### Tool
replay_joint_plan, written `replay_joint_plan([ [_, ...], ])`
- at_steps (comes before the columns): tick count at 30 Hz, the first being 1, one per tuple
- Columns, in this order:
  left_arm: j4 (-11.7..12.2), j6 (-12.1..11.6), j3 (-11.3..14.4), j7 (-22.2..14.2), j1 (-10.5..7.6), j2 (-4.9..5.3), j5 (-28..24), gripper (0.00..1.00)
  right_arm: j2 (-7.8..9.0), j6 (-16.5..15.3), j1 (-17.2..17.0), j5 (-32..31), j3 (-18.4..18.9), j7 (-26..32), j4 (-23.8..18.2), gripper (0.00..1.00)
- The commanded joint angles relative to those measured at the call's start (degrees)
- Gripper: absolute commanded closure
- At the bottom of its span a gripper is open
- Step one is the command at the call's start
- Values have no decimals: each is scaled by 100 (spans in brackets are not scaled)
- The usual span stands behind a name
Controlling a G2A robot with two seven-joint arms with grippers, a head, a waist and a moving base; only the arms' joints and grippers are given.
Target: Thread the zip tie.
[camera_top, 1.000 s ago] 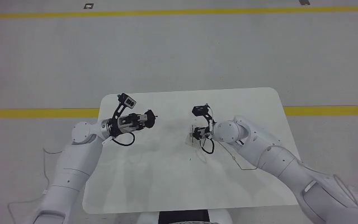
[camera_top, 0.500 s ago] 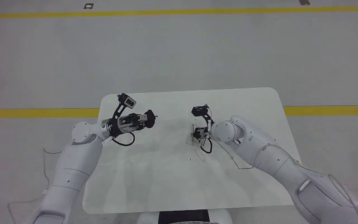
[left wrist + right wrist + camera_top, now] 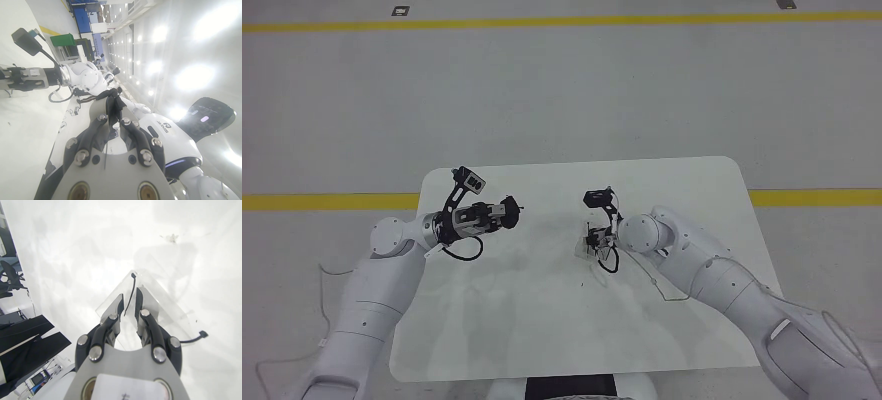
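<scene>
White table (image 3: 542, 320), right gripper (image 3: 130, 293) astride a zip tie (image 3: 133, 283).
Its fingers (image 3: 139, 302) stood spread over the clear stand (image 3: 162, 298); left gripper (image 3: 113, 100) pinched a second zip tie (image 3: 106, 144). Closing squarely mid-strap looked wisest.

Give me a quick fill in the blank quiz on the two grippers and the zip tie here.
1. The right gripper is ___, with one finger on each side of a zip tie.
2. That zip tie lies on a clear tray and is ___ in colour.
3. The left gripper is ___ on a thin strip.

Missing words: open; black; shut.
</scene>
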Motion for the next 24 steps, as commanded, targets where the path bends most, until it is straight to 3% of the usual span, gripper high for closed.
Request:
replay_joint_plan([
  [1, 0, 0, 0, 0, 0, 0, 0, 100, -14, -10, -8, -10, 27, 12, 16, 100],
  [8, 0, 0, 0, 0, 0, 0, 0, 100, 73, 59, -120, -38, 378, 83, -352, 100],
  [15, 0, 0, 0, 0, 0, 0, 0, 100, 359, 100, -546, 0, 1099, 230, -1191, 100],
  [18, 0, 0, 0, 0, 0, 0, 0, 100, 508, -54, -844, 152, 1541, 229, -1572, 100],
  [24, 0, 0, 0, 0, 0, 0, 0, 100, 718, -922, -1456, 883, 2353, 268, -2103, 100],
])
